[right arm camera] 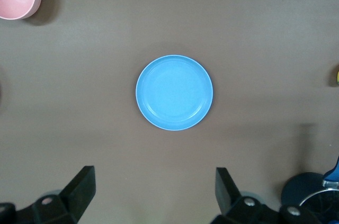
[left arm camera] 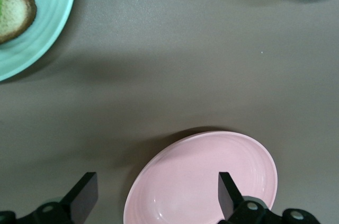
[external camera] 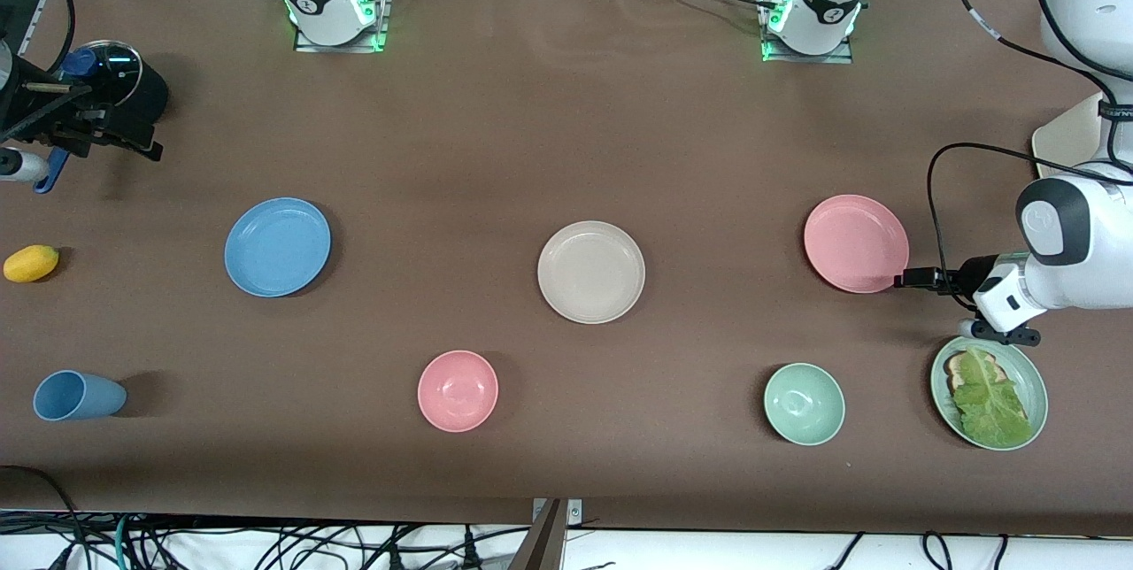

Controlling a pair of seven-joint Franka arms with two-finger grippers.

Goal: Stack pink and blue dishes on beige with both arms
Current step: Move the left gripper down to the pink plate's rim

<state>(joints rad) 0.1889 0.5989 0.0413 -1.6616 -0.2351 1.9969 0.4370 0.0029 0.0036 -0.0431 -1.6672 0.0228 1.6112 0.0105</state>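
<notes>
The left gripper (left arm camera: 153, 197) is hanging jaws-wide at the pink plate's (external camera: 856, 242) rim, and the right gripper (right arm camera: 153, 197), equally wide, is hovering high above the blue plate (external camera: 277, 246). The beige plate (external camera: 591, 271) is lying between them mid-surface. Low rims may be slipping from the jaws, and the arms risk colliding there.

A wide bench (external camera: 549, 136) with a plain brown cover fills nearly the whole front view. The cover looks matte and smooth, and the light on it is soft and even, with only weak shadows. Two metal plates (external camera: 341, 30) are fixed on the bench near its top edge, and green light glows around them. Below the bench's lower edge there is a white floor (external camera: 752, 552) with many black cables (external camera: 292, 548) lying loose on it.
</notes>
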